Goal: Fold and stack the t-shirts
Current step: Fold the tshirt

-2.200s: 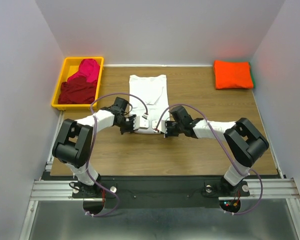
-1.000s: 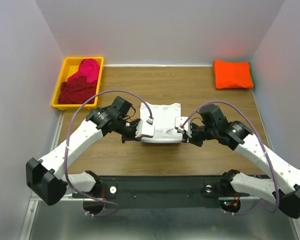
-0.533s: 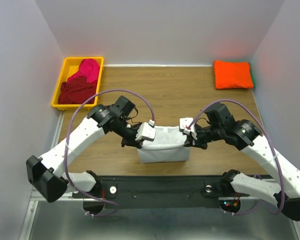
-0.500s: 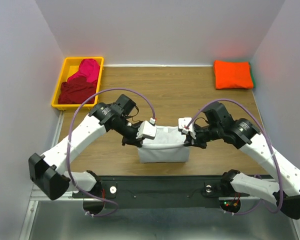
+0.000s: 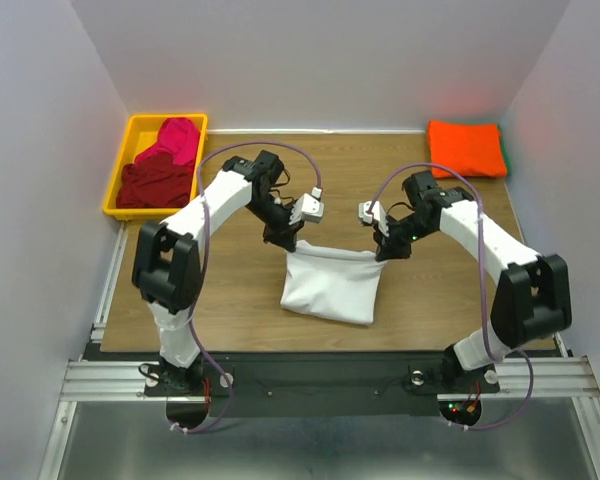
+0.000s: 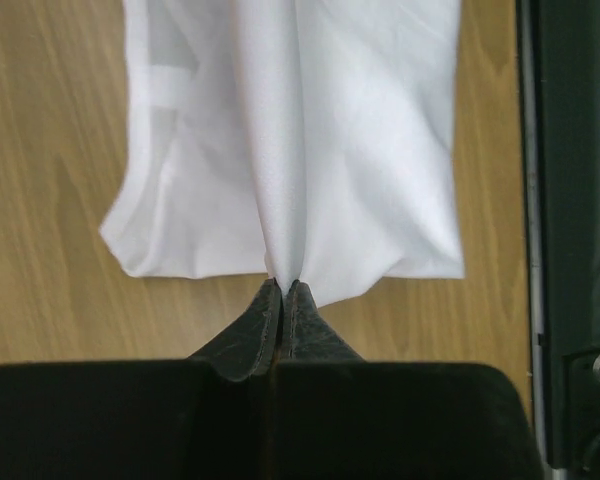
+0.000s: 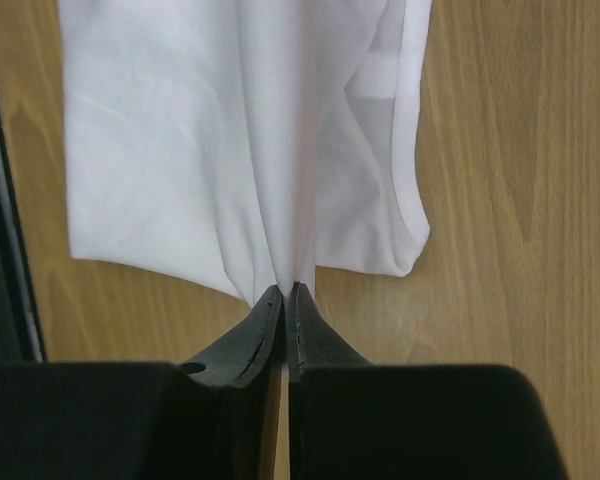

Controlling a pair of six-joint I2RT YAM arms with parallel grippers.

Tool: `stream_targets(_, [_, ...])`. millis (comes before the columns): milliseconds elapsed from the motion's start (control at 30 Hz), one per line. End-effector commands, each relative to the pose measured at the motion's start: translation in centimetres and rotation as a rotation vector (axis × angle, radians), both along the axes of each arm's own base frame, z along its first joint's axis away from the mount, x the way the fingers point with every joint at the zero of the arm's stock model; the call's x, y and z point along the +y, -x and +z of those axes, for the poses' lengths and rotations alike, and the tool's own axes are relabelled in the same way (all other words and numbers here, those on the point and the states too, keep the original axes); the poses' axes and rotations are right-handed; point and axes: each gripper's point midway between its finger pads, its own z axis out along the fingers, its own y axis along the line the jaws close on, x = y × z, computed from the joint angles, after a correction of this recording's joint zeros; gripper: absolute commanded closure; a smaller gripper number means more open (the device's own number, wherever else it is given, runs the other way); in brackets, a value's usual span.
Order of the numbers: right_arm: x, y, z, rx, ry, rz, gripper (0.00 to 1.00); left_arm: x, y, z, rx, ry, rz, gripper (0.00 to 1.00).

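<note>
Clenching the white t-shirt (image 5: pixel 332 287) by its corners, left claw (image 5: pixel 286 245) and right claw (image 5: pixel 383 252) hold it between them.

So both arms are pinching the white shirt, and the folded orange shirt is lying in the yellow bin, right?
Not quite. The orange shirt lies on the table at its far right corner, not in the bin, as the top view shows. The rest holds: both arms pinch the white shirt.
</note>
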Motion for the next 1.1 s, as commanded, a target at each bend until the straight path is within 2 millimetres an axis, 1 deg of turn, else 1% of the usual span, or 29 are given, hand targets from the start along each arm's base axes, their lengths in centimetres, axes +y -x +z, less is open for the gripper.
stream_targets(0, [-0.1, -2.0, -1.8, -0.013, 0.006, 0.074, 0.91, 0.0, -3.1, -1.0, 0.017, 0.001, -0.002, 1.00])
stream_targets(67, [0.0, -3.8, -2.8, -0.015, 0.005, 0.054, 0.91, 0.1, -4.1, -2.3, 0.049, 0.003, 0.012, 1.00])
stream_targets(100, [0.1, -4.3, -4.1, 0.018, 0.010, 0.048, 0.91, 0.3, -4.6, -4.0, 0.079, -0.014, 0.009, 1.00])
stream_targets(133, [0.2, -5.5, -4.1, 0.006, 0.002, 0.032, 0.91, 0.9, -5.6, -4.5, 0.081, -0.015, 0.030, 1.00])
stream_targets(167, [0.2, -5.9, -4.5, 0.007, 0.004, 0.026, 0.91, 1.0, -5.8, -5.5, 0.113, -0.017, 0.040, 1.00])
stream_targets(267, [0.4, -7.4, -5.3, 0.019, 0.002, -0.002, 0.91, 1.5, -7.5, -5.6, 0.100, -0.009, 0.073, 0.98])
stream_targets(333, [0.5, -8.1, -4.8, 0.007, -0.001, -0.018, 0.87, 1.6, -8.1, -5.4, 0.090, -0.005, 0.091, 0.85])
stream_targets(367, [0.6, -8.3, -4.6, 0.003, -0.004, -0.024, 0.76, 1.6, -8.7, -5.2, 0.070, -0.001, 0.102, 0.60])
stream_targets(400, [0.7, -8.8, -4.0, -0.006, -0.007, -0.044, 0.68, 1.6, -9.0, -4.9, 0.059, 0.000, 0.119, 0.45])
stream_targets(433, [0.7, -9.1, -3.6, -0.011, -0.008, -0.063, 0.59, 1.6, -9.3, -4.5, 0.055, 0.008, 0.139, 0.38])
stream_targets(467, [0.5, -9.9, -2.8, -0.038, -0.010, -0.096, 0.31, 1.8, -9.7, -3.4, 0.038, 0.027, 0.171, 0.33])
stream_targets(500, [0.4, -10.2, -2.0, -0.028, -0.018, -0.147, 0.22, 1.8, -10.0, -2.6, 0.026, 0.046, 0.192, 0.32])
stream_targets(533, [0.0, -11.5, -1.1, -0.069, -0.014, -0.195, 0.21, 2.0, -9.6, -2.4, 0.055, 0.045, 0.240, 0.32])
stream_targets(567, [-0.2, -11.8, -0.3, -0.077, -0.020, -0.225, 0.21, 2.2, -9.6, -1.9, 0.047, 0.057, 0.262, 0.32])
stream_targets(600, [-0.3, -11.8, 1.5, -0.074, -0.048, -0.285, 0.21, 2.5, -9.1, -0.8, 0.023, 0.088, 0.287, 0.32])
stream_targets(633, [-0.2, -11.8, 2.5, -0.069, -0.065, -0.319, 0.23, 2.6, -8.7, -0.3, 0.025, 0.099, 0.318, 0.34])
stream_targets(667, [0.2, -11.4, 3.5, -0.051, -0.098, -0.346, 0.26, 2.6, -8.0, 0.2, 0.056, 0.109, 0.369, 0.38])
stream_targets(700, [0.5, -10.5, 5.0, -0.033, -0.139, -0.369, 0.33, 2.3, -8.1, 2.4, -0.005, 0.165, 0.398, 0.41])
stream_targets(733, [1.4, -9.0, 5.2, 0.077, -0.201, -0.414, 0.37, 2.4, -6.5, 1.1, 0.059, 0.169, 0.437, 0.44])
stream_targets(767, [1.9, -8.0, 5.3, 0.137, -0.235, -0.430, 0.41, 2.2, -6.1, 1.2, 0.077, 0.189, 0.475, 0.53])
stream_targets(800, [2.5, -6.9, 5.7, 0.229, -0.276, -0.480, 0.47, 1.5, -6.0, 2.8, 0.094, 0.262, 0.520, 0.55])
stream_targets(833, [3.0, -6.1, 5.7, 0.293, -0.306, -0.494, 0.48, 1.3, -4.6, 1.4, 0.158, 0.259, 0.539, 0.55])
stream_targets(867, [3.3, -5.5, 4.6, 0.345, -0.319, -0.513, 0.49, 1.0, -4.2, 1.2, 0.198, 0.274, 0.571, 0.55])
stream_targets(900, [3.6, -5.0, 4.3, 0.388, -0.331, -0.521, 0.49, 0.5, -4.8, 1.7, 0.179, 0.320, 0.582, 0.55])
stream_targets(933, [3.8, -4.7, 3.9, 0.448, -0.342, -0.560, 0.49, 0.1, -4.2, 1.6, 0.268, 0.338, 0.619, 0.55])
stream_targets(967, [4.1, -5.0, 3.4, 0.466, -0.359, -0.568, 0.50, 0.0, -3.5, 0.5, 0.314, 0.335, 0.640, 0.54])
stream_targets(1000, [4.2, -4.6, 2.3, 0.526, -0.357, -0.599, 0.50, -0.4, -4.0, 0.3, 0.318, 0.369, 0.640, 0.55])
stream_targets(1033, [4.3, -4.7, 1.8, 0.549, -0.359, -0.614, 0.51, -0.5, -3.6, -0.5, 0.391, 0.359, 0.688, 0.54])
stream_targets(1067, [4.4, -5.3, 0.5, 0.563, -0.354, -0.627, 0.51, -0.6, -3.8, -0.9, 0.413, 0.365, 0.707, 0.54])
